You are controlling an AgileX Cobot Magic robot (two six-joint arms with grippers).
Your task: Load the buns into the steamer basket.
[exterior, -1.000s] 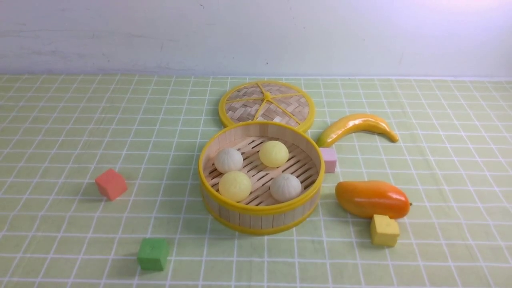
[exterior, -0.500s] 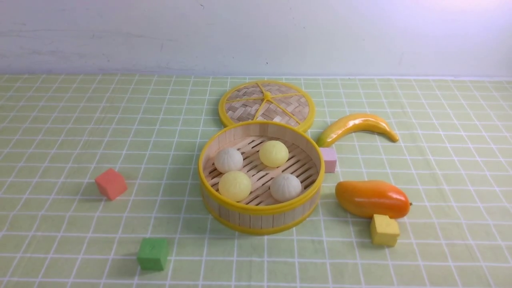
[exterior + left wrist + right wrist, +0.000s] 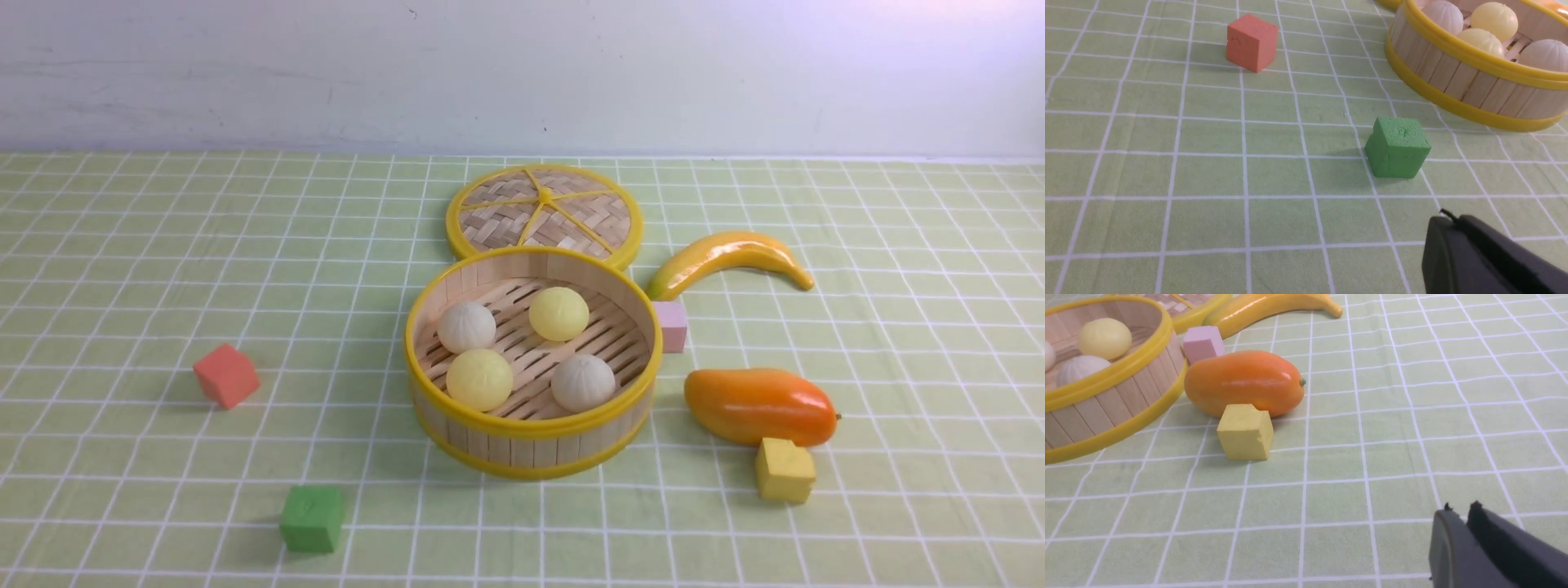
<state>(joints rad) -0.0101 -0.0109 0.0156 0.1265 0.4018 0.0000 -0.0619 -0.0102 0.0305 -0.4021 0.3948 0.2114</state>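
The steamer basket [image 3: 531, 429] stands mid-table on the green checked cloth. Inside it lie the buns: an off-white one [image 3: 466, 327] and a pale yellow one [image 3: 558, 314] at the back, another pale yellow one [image 3: 479, 380] and another off-white one [image 3: 582, 382] at the front. Neither arm shows in the front view. My left gripper [image 3: 1447, 216] hovers low over the cloth, shut and empty, a little short of the green cube [image 3: 1397, 148]. My right gripper [image 3: 1459, 508] also holds nothing; its tips stand a narrow crack apart, well clear of the basket [image 3: 1106, 404].
The woven lid [image 3: 544, 211] lies flat behind the basket. A banana [image 3: 727, 255], pink cube [image 3: 671, 326], mango [image 3: 759, 406] and yellow cube [image 3: 784, 469] sit to the basket's right. A red cube [image 3: 226, 376] and the green cube [image 3: 312, 518] sit to its left.
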